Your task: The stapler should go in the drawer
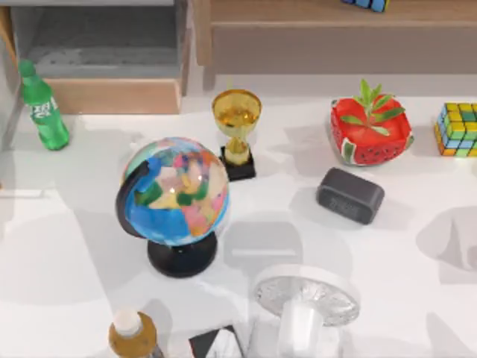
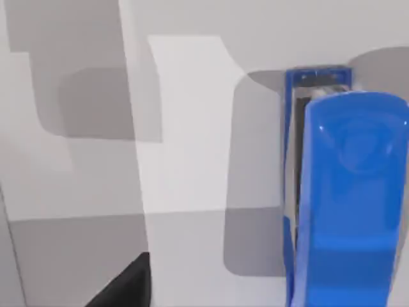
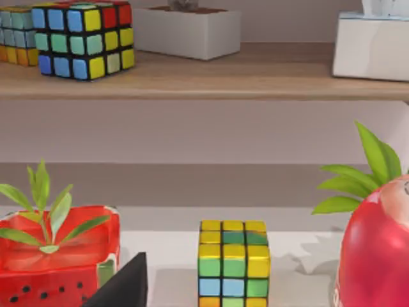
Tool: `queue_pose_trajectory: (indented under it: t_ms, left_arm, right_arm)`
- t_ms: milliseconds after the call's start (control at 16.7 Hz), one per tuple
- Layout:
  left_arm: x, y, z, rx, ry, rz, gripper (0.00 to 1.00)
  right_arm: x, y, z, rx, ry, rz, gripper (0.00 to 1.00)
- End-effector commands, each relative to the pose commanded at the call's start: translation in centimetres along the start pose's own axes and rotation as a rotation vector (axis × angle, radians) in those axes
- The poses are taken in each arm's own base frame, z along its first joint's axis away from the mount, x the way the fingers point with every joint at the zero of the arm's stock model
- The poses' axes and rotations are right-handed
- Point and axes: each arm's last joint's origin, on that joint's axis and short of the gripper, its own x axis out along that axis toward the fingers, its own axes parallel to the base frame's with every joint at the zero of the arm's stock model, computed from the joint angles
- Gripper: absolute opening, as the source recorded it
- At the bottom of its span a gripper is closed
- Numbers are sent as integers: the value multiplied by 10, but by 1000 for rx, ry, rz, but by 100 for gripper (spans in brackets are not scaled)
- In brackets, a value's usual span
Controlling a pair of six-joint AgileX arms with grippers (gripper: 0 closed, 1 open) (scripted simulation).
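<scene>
Top view, drawer (image 1: pixel 112 95): at 10 o'clock of the table, pulled open, grey inside bare; standing open this way it is ready to take the stapler.
Top view, bottle (image 1: pixel 43 107): green, upright, just beside the drawer front's left end, at 9 o'clock of it; a likely snag for anything brought in from the left.
Top view, globe (image 1: pixel 175 201): tall, mid-table, at 5 o'clock of the drawer; probably forces a raised carry.
Top view, clutter: trophy (image 1: pixel 237 133) at 1 o'clock of the globe; grey block (image 1: pixel 350 195) and watermelon pot (image 1: pixel 370 130) further right; cube (image 1: pixel 460 129) at the right edge.
Left wrist view, stapler (image 2: pixel 348 192): blue, flat on the white table (image 2: pixel 192 128), close under the camera and well off-centre; judged to be the left arm's target, approach step, not lifted.
Left wrist view, left gripper: one dark fingertip (image 2: pixel 124 288) at the frame edge, apart from the stapler; cannot tell whether released or clenched.
Right wrist view, right arm: looks across the table at the shelf (image 3: pixel 204 80), the watermelon pot and the cube; seems parked, fingers' state cannot be told.
</scene>
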Motion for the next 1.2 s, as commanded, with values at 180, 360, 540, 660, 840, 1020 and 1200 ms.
queue_pose_trajectory:
  t_ms: [180,360,540,660,840,1020,1200]
  left_arm:
    - [-32,5,-9,69,-157,19,100]
    - [-59,23,-26,141,-351,87,100]
    - [-74,55,-55,209,-541,218,100]
    - [-77,78,-81,257,-649,337,100]
    - [-71,106,-124,342,-769,545,100]
    - [-51,118,-168,450,-835,748,100]
    - [-19,110,-205,582,-865,910,100]
  right_arm:
    - [0,0,0,0,0,0,100]
    - [0,0,0,0,0,0,100]
    - [0,0,0,0,0,0,100]
    - [0,0,0,0,0,0,100]
    - [0,0,0,0,0,0,100]
    - [0,0,0,0,0,0,100]
    - [0,0,0,0,0,0,100]
